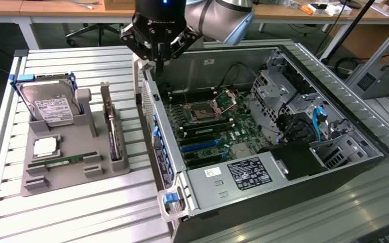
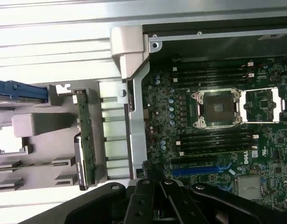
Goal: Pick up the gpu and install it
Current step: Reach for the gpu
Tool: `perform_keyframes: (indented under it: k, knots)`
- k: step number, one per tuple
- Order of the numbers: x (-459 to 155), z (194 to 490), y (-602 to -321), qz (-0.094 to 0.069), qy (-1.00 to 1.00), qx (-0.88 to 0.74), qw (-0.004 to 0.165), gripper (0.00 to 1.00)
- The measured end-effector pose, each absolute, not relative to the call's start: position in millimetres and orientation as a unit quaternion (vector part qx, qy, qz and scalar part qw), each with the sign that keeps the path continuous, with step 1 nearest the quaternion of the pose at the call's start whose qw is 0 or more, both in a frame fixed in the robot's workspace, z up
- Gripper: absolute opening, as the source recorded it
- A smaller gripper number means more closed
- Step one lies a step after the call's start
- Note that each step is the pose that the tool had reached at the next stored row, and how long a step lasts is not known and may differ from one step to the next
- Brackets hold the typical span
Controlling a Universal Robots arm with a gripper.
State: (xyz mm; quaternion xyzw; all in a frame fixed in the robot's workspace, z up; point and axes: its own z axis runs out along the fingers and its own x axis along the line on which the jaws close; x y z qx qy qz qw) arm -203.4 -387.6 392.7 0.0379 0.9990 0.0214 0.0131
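The gpu (image 1: 114, 127) stands on its edge in a slot of the grey holder (image 1: 65, 178) on the slatted table, at the exterior view's left of the open computer case (image 1: 211, 200). It is a thin dark card (image 2: 83, 140) with a metal bracket at one end. My gripper (image 1: 158, 62) hangs above the case's back left corner, well above the card and apart from it. Its black fingers (image 2: 144, 198) are shut with nothing between them. The motherboard (image 1: 211, 126) lies open inside the case, with a blue slot (image 2: 198, 171) on it.
In the holder also sit a hard drive (image 1: 50, 105) in a blue frame, a green RAM stick (image 1: 61, 162) and a square chip (image 1: 46, 146). The case's side wall (image 1: 155, 131) stands between holder and motherboard. Drive cages and cables (image 1: 303, 116) crowd the case's far side.
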Motion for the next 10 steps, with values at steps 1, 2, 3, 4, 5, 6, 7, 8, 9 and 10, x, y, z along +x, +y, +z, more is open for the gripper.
perform_keyframes:
  k: [1,2,3,4,5,6,7,8,9,10]
  knots:
    - [-206.6,392.5,-387.3,0.021,0.999,0.038,0.013,0.11]
    - [-209.5,392.3,-387.0,0.021,0.999,0.038,0.013,0.11]
    - [-212.3,392.1,-386.7,0.021,0.999,0.038,0.013,0.11]
    - [-215.3,391.9,-386.4,0.021,0.999,0.038,0.013,0.11]
    - [-218.0,391.7,-386.1,0.021,0.999,0.038,0.013,0.11]
    - [-220.8,391.5,-385.7,0.021,0.999,0.038,0.013,0.11]
    - [-223.7,391.4,-385.4,0.021,0.999,0.038,0.013,0.11]
    - [-226.5,391.2,-384.9,0.021,0.999,0.038,0.013,0.11]
    - [-229.5,391.1,-384.4,0.021,0.999,0.038,0.013,0.11]
    - [-232.4,391.0,-384.0,0.021,0.999,0.038,0.013,0.11]
